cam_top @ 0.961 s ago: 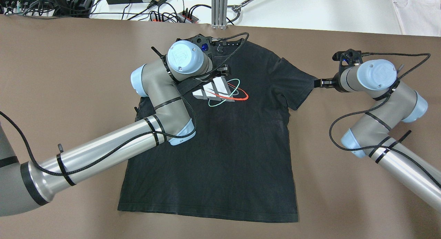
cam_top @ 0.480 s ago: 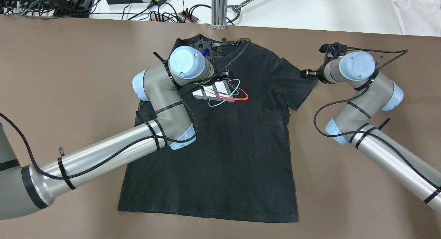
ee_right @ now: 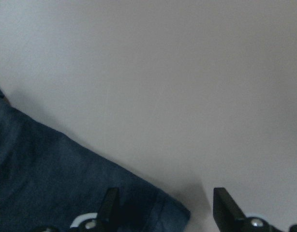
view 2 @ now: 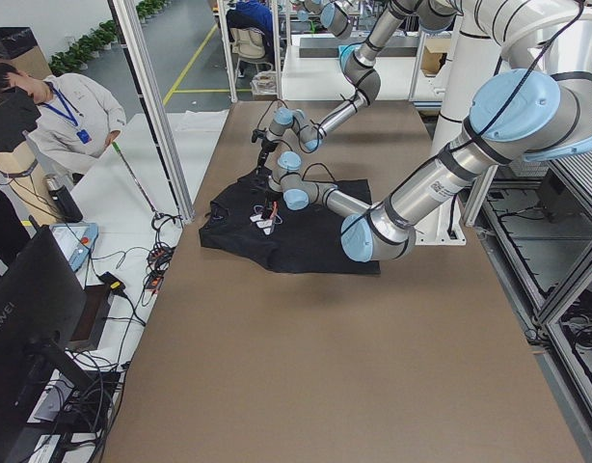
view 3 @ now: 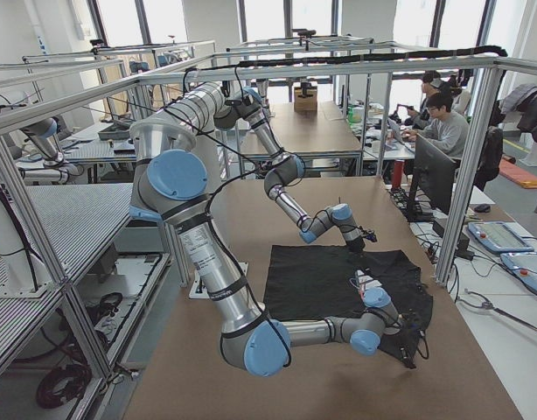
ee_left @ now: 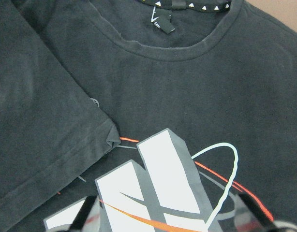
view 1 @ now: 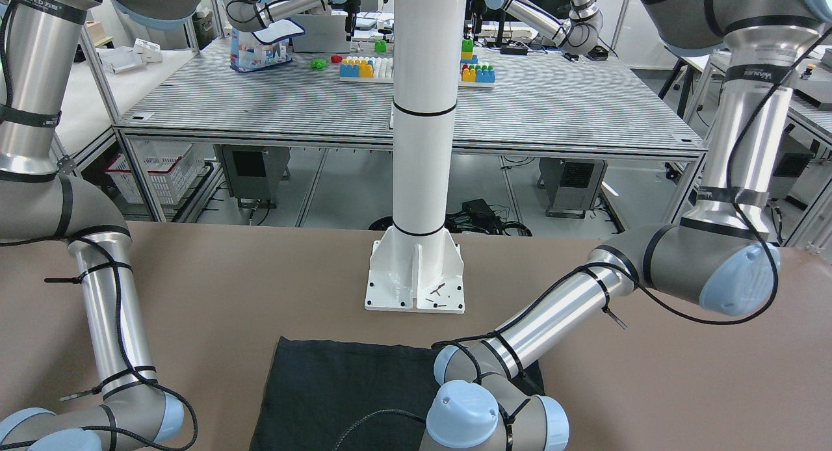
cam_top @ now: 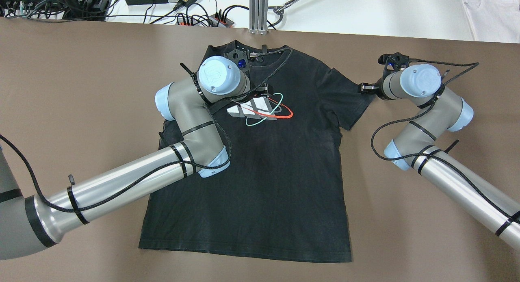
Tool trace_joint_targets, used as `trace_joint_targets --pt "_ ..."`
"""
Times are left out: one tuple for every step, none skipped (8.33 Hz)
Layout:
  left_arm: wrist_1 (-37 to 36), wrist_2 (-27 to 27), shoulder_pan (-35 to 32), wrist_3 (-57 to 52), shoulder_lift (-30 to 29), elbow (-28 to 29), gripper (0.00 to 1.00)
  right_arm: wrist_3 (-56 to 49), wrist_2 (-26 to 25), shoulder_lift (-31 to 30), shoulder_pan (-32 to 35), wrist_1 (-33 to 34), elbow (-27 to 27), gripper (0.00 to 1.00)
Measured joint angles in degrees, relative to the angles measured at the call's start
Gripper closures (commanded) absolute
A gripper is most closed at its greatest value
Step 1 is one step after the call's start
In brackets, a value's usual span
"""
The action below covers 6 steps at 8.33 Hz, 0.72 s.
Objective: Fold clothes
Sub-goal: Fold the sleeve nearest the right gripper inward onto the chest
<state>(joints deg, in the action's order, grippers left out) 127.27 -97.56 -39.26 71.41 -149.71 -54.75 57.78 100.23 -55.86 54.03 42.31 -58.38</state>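
Black clothes [view 3: 325, 280] flat on tbl [view 3: 338, 385], R arm [view 3: 312, 331] near, L arm [view 3: 290, 206] over them.

bright even light, r-wrist blurry

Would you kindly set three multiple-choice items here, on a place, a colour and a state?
1. Where is the right gripper? A the black fabric T-shirt's sleeve edge; B its hem; C its collar.
2. Ring colours on its white chest logo? A yellow, purple; B teal, red; C green, orange.
3. The right gripper's jaws? A shut on fabric; B open; C shut empty.
A: it sits at the sleeve overhead. B: both colours show overhead. B: the wrist view shows fingers apart.
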Motion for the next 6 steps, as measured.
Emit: trace_joint_targets --pt "0.0 0.0 -0.01 -0.02 0.02 0.04 0.0 0.98 -0.11 -0.05 0.02 -0.54 0.13 1.0" --pt "0.0 0.0 -0.02 -0.03 0.03 0.06 0.0 1.82 -0.17 -0.04 0.02 -0.89 0.06 1.0" --pt "0.0 0.0 -0.03 -0.04 0.03 0.08 0.0 2.45 -0.19 0.03 0.02 -1.07 -0.28 1.0" --pt "0.0 0.0 -0.03 -0.06 0.03 0.12 0.0 3.3 -0.21 0.01 0.03 -1.09 -0.83 1.0" --pt "0.04 -0.05 -0.08 -0.2 0.03 0.12 0.0 4.12 -0.25 -0.23 0.03 -1.0 -2.05 1.0" --pt "0.06 -0.14 -0.39 -0.7 0.03 0.03 0.0 5.51 -0.28 -0.36 0.03 -0.63 -3.79 1.0"
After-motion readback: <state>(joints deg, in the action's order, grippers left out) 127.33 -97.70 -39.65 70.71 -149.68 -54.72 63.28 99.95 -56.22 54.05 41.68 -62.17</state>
